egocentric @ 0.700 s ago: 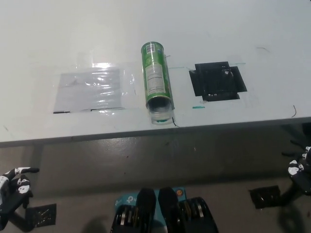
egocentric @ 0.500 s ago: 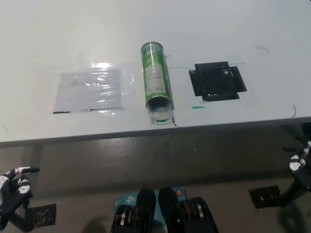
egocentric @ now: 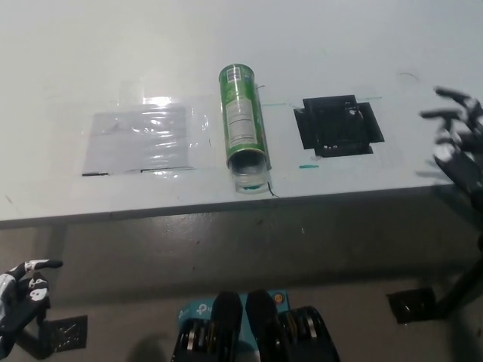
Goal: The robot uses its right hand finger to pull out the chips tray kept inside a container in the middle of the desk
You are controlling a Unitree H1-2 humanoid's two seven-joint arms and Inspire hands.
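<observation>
Approach step. Right robot hand (egocentric: 455,136) spread, empty, over counter (egocentric: 90,60) right edge, well apart from green chips can (egocentric: 243,121) lying mid-counter, open mouth toward robot. Clear tray (egocentric: 249,179) seemingly protrudes slightly. Next: hook finger into tray lip. Left robot hand (egocentric: 21,290) resting lower left, open.

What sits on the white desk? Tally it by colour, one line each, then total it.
Green: 1, the green cylindrical chips container lying on its side, clear tray at its mouth.
Black: 1, the black square patch.
Clear: 1, the clear plastic sheet.
Total: 3.
</observation>
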